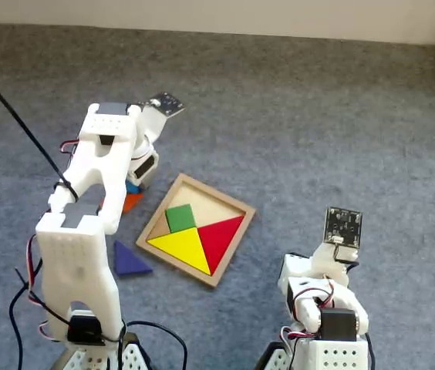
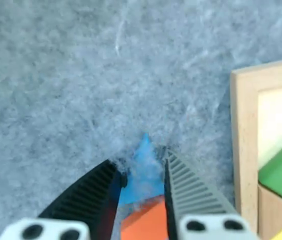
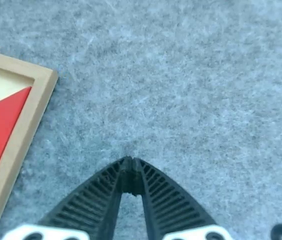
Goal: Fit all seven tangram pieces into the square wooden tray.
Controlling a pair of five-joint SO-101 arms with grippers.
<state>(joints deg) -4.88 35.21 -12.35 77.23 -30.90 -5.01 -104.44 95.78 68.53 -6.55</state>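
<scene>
My left claw (image 2: 141, 161) is open over the blue piece (image 2: 144, 172) left of the tray (image 1: 217, 192), not holding it yet; right claw (image 3: 131, 175) sits clenched, empty, parked aside.

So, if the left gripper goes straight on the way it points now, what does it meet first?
Most likely the blue piece right at the tip of the left gripper, then the grey carpet under it. Depth is unclear.

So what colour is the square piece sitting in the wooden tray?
The square piece is green, clearest in the high view.
</scene>
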